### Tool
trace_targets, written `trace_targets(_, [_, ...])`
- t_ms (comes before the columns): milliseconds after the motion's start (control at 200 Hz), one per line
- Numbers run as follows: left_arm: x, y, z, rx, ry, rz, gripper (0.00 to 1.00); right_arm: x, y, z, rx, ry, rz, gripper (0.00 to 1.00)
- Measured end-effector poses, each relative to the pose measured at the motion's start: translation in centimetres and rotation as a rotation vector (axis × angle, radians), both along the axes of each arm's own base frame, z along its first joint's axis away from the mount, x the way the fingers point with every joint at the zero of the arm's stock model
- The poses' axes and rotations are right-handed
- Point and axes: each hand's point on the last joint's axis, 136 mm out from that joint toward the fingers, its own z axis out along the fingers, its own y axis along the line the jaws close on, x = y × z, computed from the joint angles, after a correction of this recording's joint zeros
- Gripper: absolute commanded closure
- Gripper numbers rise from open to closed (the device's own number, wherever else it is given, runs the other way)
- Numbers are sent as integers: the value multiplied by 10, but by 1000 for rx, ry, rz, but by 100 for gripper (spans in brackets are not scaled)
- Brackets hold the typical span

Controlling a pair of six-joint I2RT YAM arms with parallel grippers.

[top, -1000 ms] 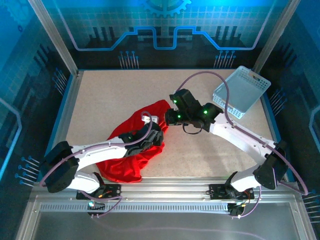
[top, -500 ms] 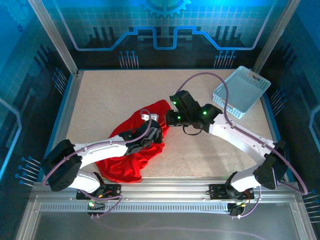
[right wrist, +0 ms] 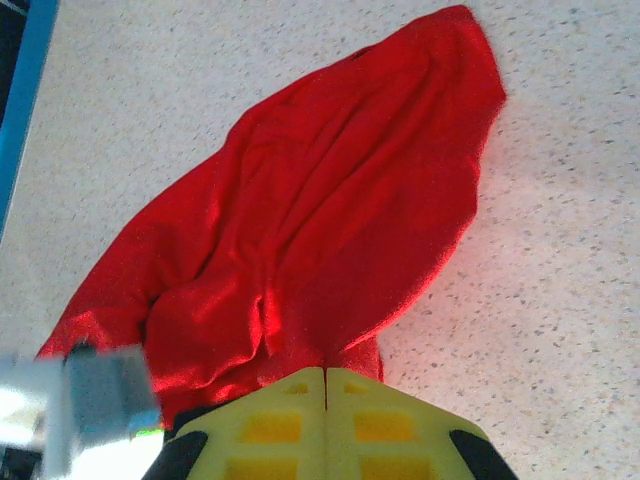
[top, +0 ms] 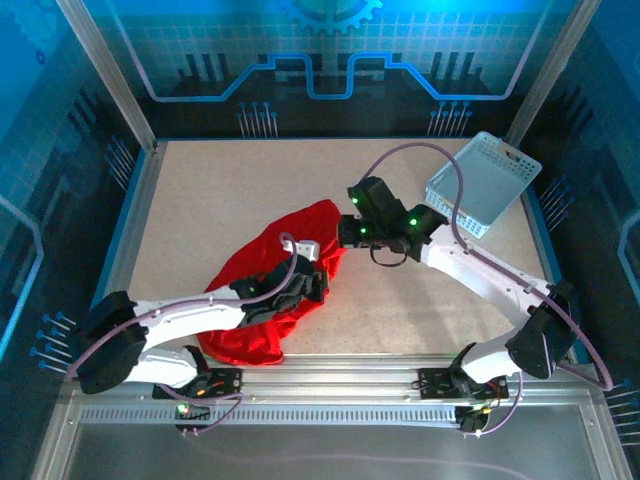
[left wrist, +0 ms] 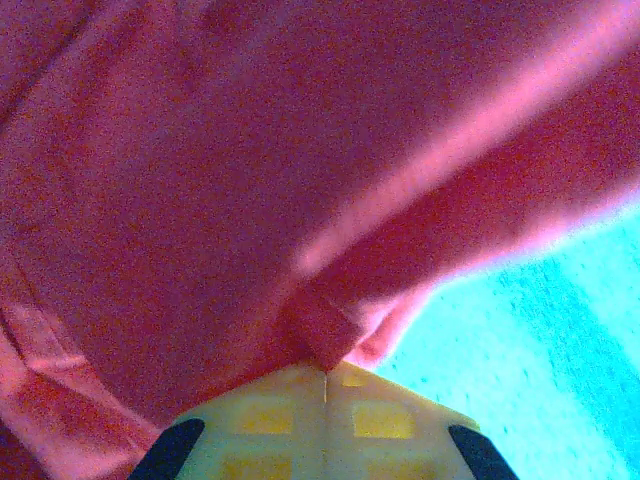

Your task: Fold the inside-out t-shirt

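Note:
The inside-out t-shirt (top: pixel 245 338) is a crumpled bright red heap on the table, left of centre. My left gripper (top: pixel 318 283) lies over its right side. In the left wrist view, that gripper (left wrist: pixel 325 372) is shut, pinching a small fold of the t-shirt (left wrist: pixel 250 170). My right gripper (top: pixel 341 240) sits at the t-shirt's far right edge. The right wrist view shows it (right wrist: pixel 326 372) shut on the cloth's edge, with the t-shirt (right wrist: pixel 330 200) spreading away from it across the table.
A light blue mesh basket (top: pixel 483 183) stands tilted at the back right corner. Blue rails (top: pixel 128 215) border the speckled tabletop (top: pixel 220 190), and my left arm's forearm (top: pixel 190 312) lies across the near part of the cloth.
My left gripper has shut on the cloth and drawn slightly nearer and to the right. The right gripper has edged right, still shut on the cloth.

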Motion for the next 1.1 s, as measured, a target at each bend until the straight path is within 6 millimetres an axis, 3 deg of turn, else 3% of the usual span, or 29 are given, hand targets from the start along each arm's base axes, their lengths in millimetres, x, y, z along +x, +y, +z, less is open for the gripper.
trace_targets(180, [-23, -8, 8, -6, -55, -85, 100, 16, -13, -12, -23, 28, -51, 100])
trace_targets(430, [-24, -12, 13, 5, -93, -113, 100, 24, -12, -22, -36, 55, -58, 100])
trace_targets(520, [-26, -16, 15, -4, -97, -140, 93, 25, -12, -22, -36, 55, -60, 100])
trace_targets(635, [-27, -17, 17, 21, -112, -166, 75, 26, -14, -22, -38, 55, -64, 100])
trace_targets(695, [-26, -16, 19, 22, -122, -167, 60, 26, -17, -24, -44, 55, -61, 100])
trace_targets(735, [-25, -13, 23, 15, -123, -160, 57, 25, -18, -26, -50, 57, -56, 100])
trace_targets(790, [-20, -7, 30, -4, -129, -136, 54, 22, -20, -28, -59, 56, -46, 100])
trace_targets(850, [-9, 6, 37, -14, -135, -91, 44, 19, -23, -29, -72, 47, -35, 100])
trace_targets(1100, [52, 66, 47, 39, -45, 146, 41, -14, -68, -26, -166, -25, -40, 100])
